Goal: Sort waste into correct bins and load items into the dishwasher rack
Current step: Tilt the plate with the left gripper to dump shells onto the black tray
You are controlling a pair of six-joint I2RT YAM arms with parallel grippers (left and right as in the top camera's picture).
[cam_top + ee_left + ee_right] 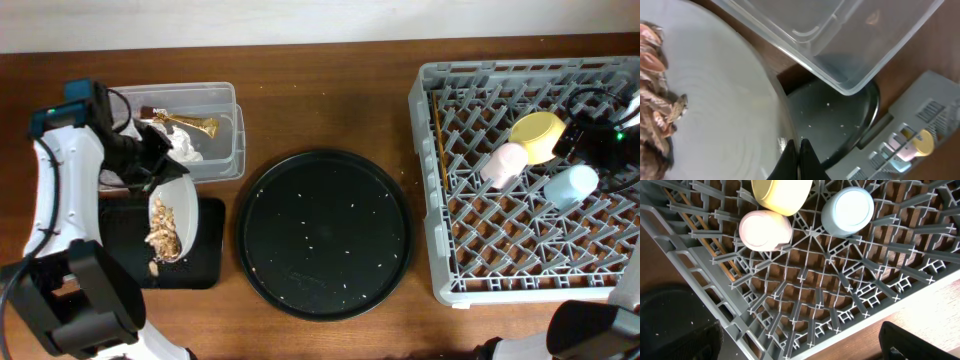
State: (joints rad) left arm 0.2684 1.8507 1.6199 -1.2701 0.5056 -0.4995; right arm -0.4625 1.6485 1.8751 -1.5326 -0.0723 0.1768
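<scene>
My left gripper [158,170] is shut on the rim of the pale grey plate [176,200] and holds it tilted over the shallow black tray [205,250]. Brown food scraps [162,235] lie on the plate's lower part. In the left wrist view the fingers [797,155] pinch the plate's [715,100] edge. The clear tub [225,130] holds the napkin [185,148] and the gold wrapper [190,124]. The rack [450,270] holds the yellow-green bowl [536,135], pink cup [503,163], light blue cup [572,184] and chopsticks [440,150]. My right gripper [595,148] is open and empty over the rack [800,345].
A large round black tray [325,235] with scattered rice grains lies between the black tray and the rack. The brown table [330,100] shows behind it. The tub's corner [850,75] hangs close over the round tray in the left wrist view.
</scene>
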